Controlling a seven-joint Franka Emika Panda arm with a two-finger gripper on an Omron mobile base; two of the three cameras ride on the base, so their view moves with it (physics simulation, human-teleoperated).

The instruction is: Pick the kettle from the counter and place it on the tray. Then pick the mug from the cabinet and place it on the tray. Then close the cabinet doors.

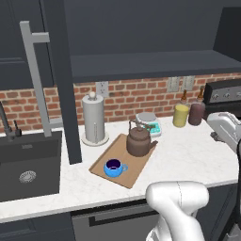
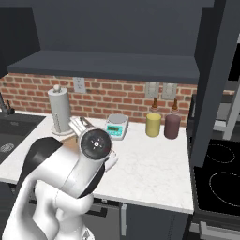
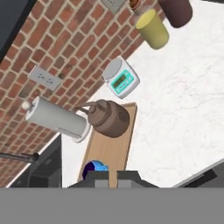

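The dark-brown kettle [image 1: 140, 141] [image 3: 107, 118] stands on the far end of the light-wood tray [image 1: 127, 176] [image 3: 118, 146] on the white counter [image 1: 188, 155]. The blue mug [image 1: 114, 167] [image 3: 93, 166] sits on the tray's near end. My gripper [image 3: 113, 176] hangs short of the tray, and its dark tips stand close together with nothing between them, partly covering the mug. Both cabinet doors stand open: the left one [image 1: 61, 94] with its silver bar handle [image 1: 35, 75], the right one [image 2: 215, 79] seen edge-on. The cabinet shelf [image 1: 150, 63] is bare.
A grey paper-towel holder [image 1: 93, 120] stands behind the tray, beside a small kitchen scale [image 1: 149, 123]. A yellow canister [image 1: 180, 115] and a brown one [image 1: 196, 113] sit by the brick wall. A dark sink [image 1: 28, 164] lies left, a stove [image 2: 218, 178] right.
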